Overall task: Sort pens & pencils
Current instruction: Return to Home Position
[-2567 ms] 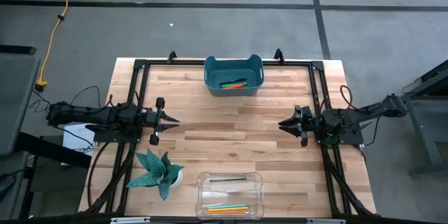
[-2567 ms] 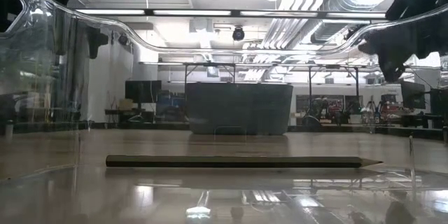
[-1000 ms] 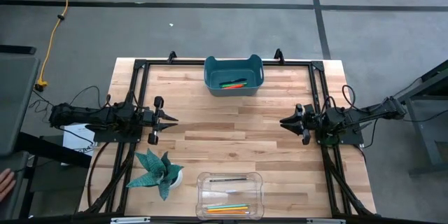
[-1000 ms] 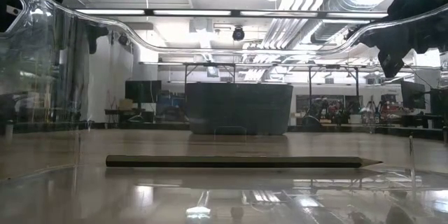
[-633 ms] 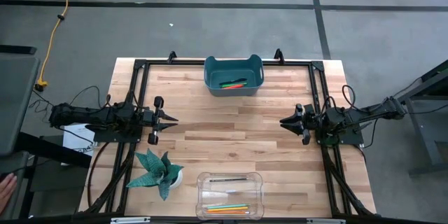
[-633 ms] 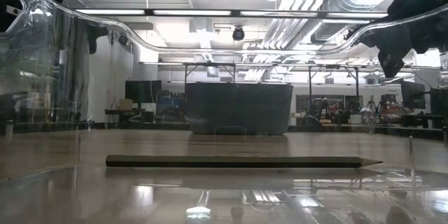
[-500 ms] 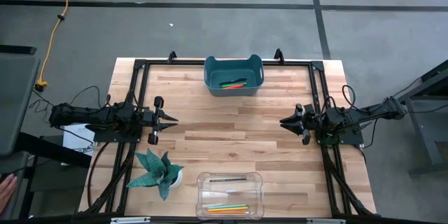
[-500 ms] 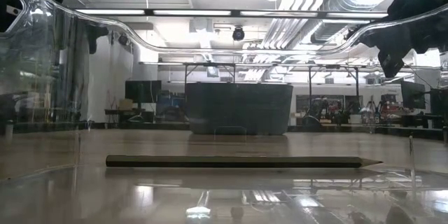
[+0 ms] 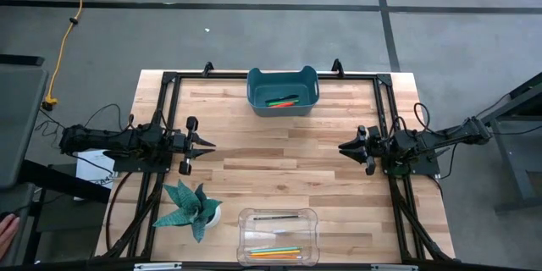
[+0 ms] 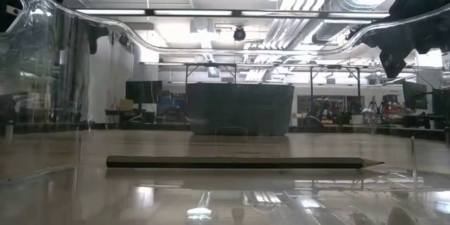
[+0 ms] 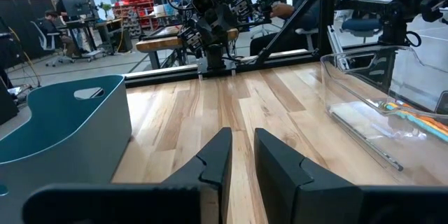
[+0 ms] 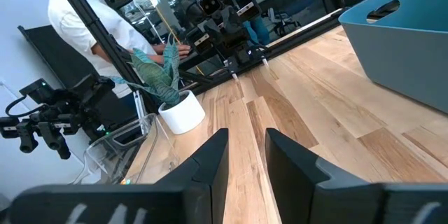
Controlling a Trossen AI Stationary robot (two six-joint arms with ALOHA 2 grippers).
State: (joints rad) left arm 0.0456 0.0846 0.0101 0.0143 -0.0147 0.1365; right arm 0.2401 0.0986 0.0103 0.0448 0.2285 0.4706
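Wooden bench (image 9: pixel 279 161), high view: pens (image 9: pixel 282 101) in teal bin (image 9: pixel 254 93) at far edge, pencils (image 9: pixel 275 252) in clear bin (image 9: pixel 240 237) at near edge, left pincer (image 9: pixel 210 145) and right pincer (image 9: pixel 341 148) at opposite sides; low view: dark pencil (image 10: pixel 239 162) lying flat; wrist views: both pincers barely parted, empty.

Light wooden plank table (image 9: pixel 279 169), rectangular, black metal frame (image 9: pixel 165 102) running along left, right and far edges.

Directly on top:
- teal plastic bin (image 9: pixel 283 112), open-topped, rounded corners, at middle of far edge, upright.
- clear plastic bin (image 9: pixel 278 211), shallow, rounded rectangle, at middle of near edge, well apart from teal bin, straight across from it.
- small potted plant (image 9: pixel 193 206), spiky green leaves, round white pot, near front-left corner, just beside clear bin's left side, not touching.

Middle of table bare wood.
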